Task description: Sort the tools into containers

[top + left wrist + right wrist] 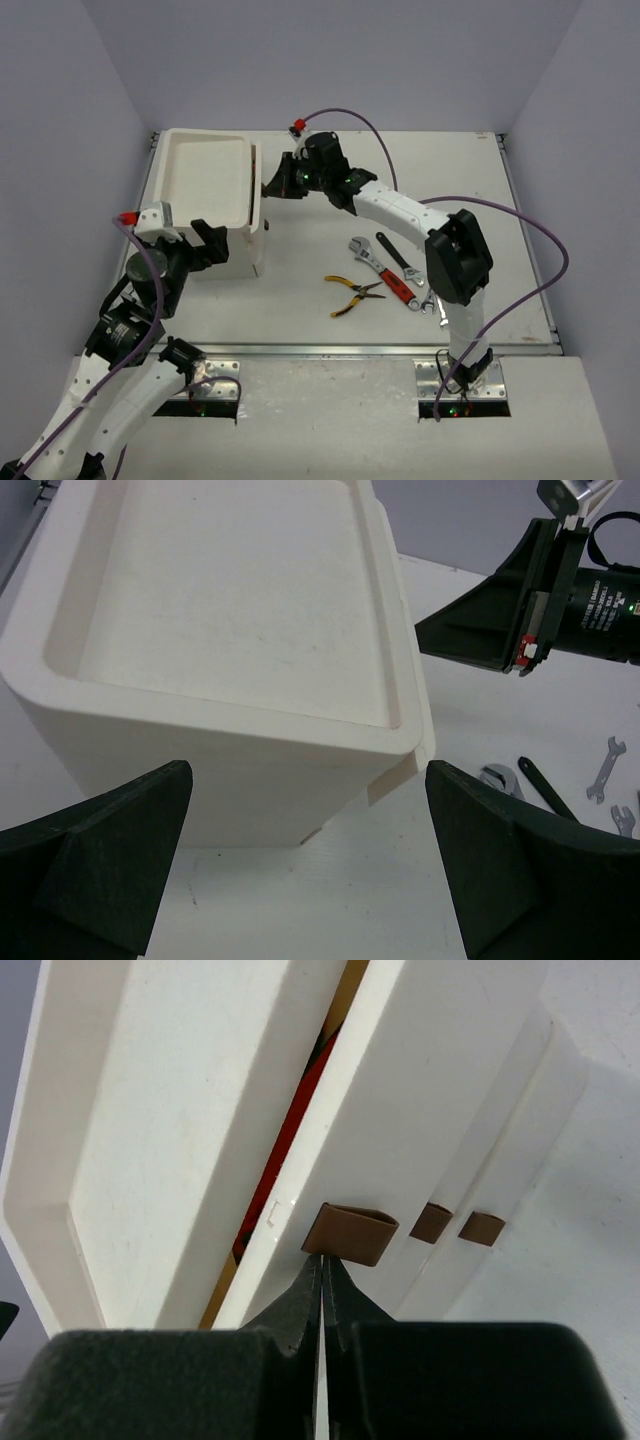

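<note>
The white box [205,180] stands at the left of the tabletop [300,320]. The right pincer [322,1260], fingers pressed together, seems just to touch the brown knob [350,1232] of the top drawer [400,1110]. The left pincer [308,770] gapes wide at the box's near corner. Pliers [355,293] and wrenches [385,270] lie to the right of the box.

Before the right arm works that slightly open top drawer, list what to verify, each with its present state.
1. Right claw shut, tips at the small brown knob of the top drawer: ok.
2. Knob truly hooked or gripped: cannot tell.
3. Drawer ajar, red and yellow items showing in the gap: ok.
4. Tall white plastic box steadied by left claw: not ok; that claw is open, not closed on it.
5. Yellow-handled pliers and red-handled adjustable wrench lying clear of the box: ok.
</note>
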Robot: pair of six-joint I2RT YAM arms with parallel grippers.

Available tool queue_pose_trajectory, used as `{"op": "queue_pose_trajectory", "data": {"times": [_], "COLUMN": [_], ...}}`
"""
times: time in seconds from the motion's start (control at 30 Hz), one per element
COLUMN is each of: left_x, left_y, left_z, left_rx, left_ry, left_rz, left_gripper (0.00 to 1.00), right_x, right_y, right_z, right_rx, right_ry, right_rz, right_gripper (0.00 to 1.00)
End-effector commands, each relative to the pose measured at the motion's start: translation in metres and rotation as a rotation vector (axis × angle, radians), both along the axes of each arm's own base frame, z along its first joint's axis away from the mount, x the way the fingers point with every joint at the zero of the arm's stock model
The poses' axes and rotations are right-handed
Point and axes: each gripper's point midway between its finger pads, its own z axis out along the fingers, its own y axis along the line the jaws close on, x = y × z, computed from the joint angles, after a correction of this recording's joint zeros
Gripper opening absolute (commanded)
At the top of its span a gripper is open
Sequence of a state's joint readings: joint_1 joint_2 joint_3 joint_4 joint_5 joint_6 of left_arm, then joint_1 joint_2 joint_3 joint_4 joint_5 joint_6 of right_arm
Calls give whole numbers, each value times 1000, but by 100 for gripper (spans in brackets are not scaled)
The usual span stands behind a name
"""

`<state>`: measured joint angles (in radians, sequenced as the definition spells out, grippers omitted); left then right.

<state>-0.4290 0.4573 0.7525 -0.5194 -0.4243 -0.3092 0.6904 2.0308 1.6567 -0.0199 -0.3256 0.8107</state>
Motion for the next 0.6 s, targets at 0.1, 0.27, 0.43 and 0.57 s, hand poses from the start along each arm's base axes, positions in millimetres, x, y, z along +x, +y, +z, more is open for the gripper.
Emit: {"op": "queue_pose_trajectory", "data": {"times": [0.1,0.27,0.43,0.57], "left_x": [-5,-5,-4,-5], "left_y": [17,18,17,17], "left_z": [27,27,27,27], "left_rx": [-44,-43,-41,-43], "left_ry": [-92,-91,-89,-90], "left_rz": [77,82,80,77], "left_gripper": [100,100,100,100], "right_x": [-16,-30,-36,-44], "right_y": [34,40,46,49], "right_z": [11,16,19,16], "right_rx": [105,201,253,288], "right_ry": [0,31,48,94], "right_rz": [72,123,155,190], "right_gripper": [0,0,0,0]}}
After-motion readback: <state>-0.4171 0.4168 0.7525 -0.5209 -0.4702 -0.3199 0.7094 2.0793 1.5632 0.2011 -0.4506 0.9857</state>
